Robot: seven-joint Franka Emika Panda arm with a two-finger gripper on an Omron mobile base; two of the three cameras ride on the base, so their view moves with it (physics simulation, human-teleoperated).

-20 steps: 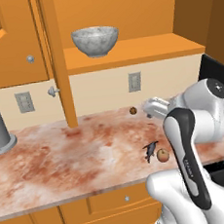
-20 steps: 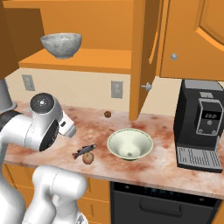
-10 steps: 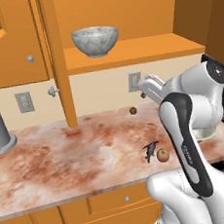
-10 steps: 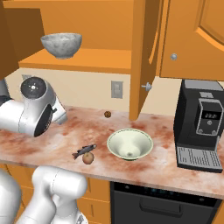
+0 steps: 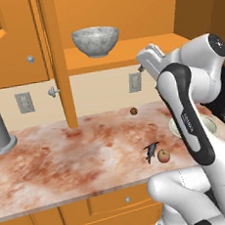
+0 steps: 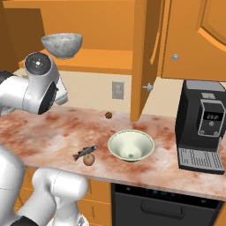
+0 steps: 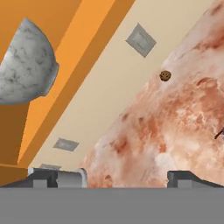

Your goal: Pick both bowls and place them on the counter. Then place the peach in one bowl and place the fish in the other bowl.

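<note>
Your jaws stand apart and empty on the gripper [image 7: 119,175]. Farther off lie the fish [image 5: 151,151] and peach [image 5: 163,155], touching on the counter [image 5: 65,158]; the marbled bowl [image 5: 95,41] sits nearest, on the shelf [image 5: 127,51]. Grip its curved rim poorly and it could slip and fall.

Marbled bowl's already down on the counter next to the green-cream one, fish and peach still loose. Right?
Not quite. The marbled bowl is still on the orange shelf, as the right base view shows. The green-cream bowl is on the counter; fish and peach lie loose.
</note>
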